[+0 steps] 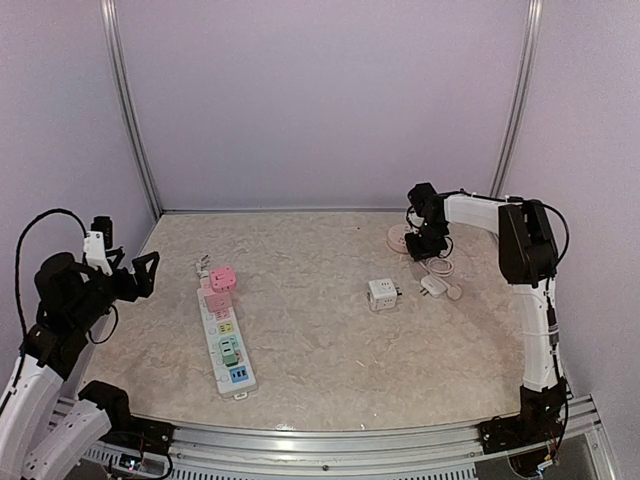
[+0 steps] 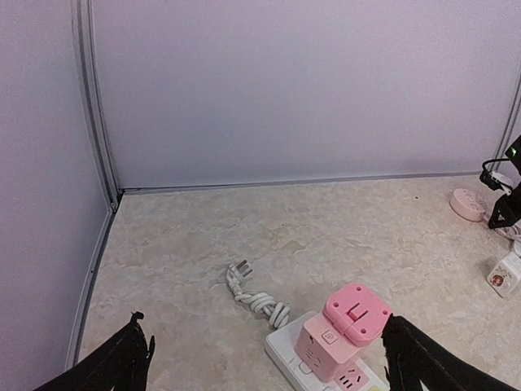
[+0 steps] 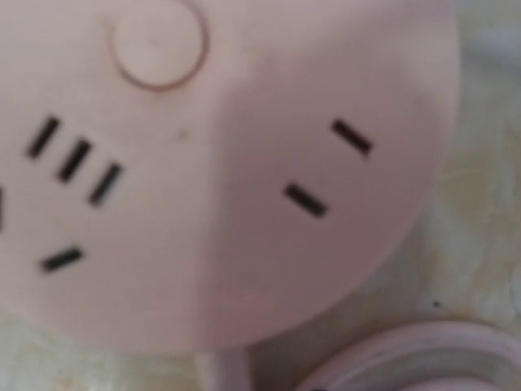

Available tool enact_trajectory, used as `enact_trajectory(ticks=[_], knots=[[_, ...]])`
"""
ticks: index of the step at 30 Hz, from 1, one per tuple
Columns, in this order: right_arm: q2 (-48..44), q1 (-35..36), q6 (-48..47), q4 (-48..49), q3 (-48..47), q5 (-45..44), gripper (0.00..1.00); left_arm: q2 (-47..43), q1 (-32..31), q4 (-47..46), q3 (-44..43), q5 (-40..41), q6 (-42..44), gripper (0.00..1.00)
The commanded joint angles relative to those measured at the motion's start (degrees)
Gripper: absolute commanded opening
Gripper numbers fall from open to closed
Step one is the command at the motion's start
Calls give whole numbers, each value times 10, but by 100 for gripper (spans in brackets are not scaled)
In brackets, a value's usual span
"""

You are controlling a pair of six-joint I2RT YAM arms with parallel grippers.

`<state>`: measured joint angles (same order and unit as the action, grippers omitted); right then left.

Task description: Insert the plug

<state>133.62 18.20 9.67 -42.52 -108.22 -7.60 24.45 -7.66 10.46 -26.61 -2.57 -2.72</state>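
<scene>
A round pink socket [image 3: 220, 163] fills the right wrist view from very close, showing a button and several slot holes. It lies at the back right of the table [image 1: 400, 238]. My right gripper [image 1: 430, 243] hangs right over it, its fingers hidden in every view. A small white plug [image 1: 434, 286] lies just in front of it, with a white cube adapter [image 1: 382, 293] to its left. My left gripper [image 2: 264, 334] is open and empty above the table's left edge. On the table ahead of it lie a white power strip [image 2: 285, 350], a pink cube adapter [image 2: 346, 330] on the strip, and the strip's corded plug [image 2: 241, 270].
The power strip [image 1: 225, 345] runs along the left half of the table with pastel sockets. A coiled white cable [image 1: 440, 265] lies near the round socket, and a round pale rim [image 3: 423, 358] shows beside it. Walls close the back and sides.
</scene>
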Motion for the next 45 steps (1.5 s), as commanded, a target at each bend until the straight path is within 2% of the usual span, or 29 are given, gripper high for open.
enact_trajectory(ticks=[1, 5, 9, 16, 23, 25, 27, 31, 36, 38, 41, 45], knots=[[1, 17, 17, 9, 56, 63, 18, -2, 7, -18, 12, -4, 6, 96], [-35, 52, 42, 45, 113, 87, 10, -6, 8, -24, 18, -7, 5, 96], [-56, 109, 78, 79, 141, 123, 8, -10, 7, -33, 26, -11, 0, 96], [-45, 201, 165, 135, 121, 149, 7, -22, 7, -29, 31, -10, 0, 96], [-3, 250, 176, 137, 33, 166, 14, -34, 7, -25, 35, -10, 2, 96], [-2, 250, 171, 133, 25, 176, 19, -38, 7, -21, 34, -10, 4, 96], [-12, 251, 160, 123, 24, 180, 28, -43, 7, -19, 35, -9, 6, 96], [-48, 251, 123, 81, 27, 148, 41, -48, 7, -24, 39, -10, 8, 96], [-81, 257, 86, 88, 38, 126, 55, -49, 6, -39, 47, -14, 4, 96], [-71, 257, 89, 92, 15, 126, 66, -49, 6, -41, 49, -17, 2, 96], [-25, 257, 103, 79, -54, 114, 99, -51, 6, -39, 48, -17, -1, 96], [52, 269, 133, 68, -134, 103, 100, -57, 6, -24, 43, -12, 4, 96]])
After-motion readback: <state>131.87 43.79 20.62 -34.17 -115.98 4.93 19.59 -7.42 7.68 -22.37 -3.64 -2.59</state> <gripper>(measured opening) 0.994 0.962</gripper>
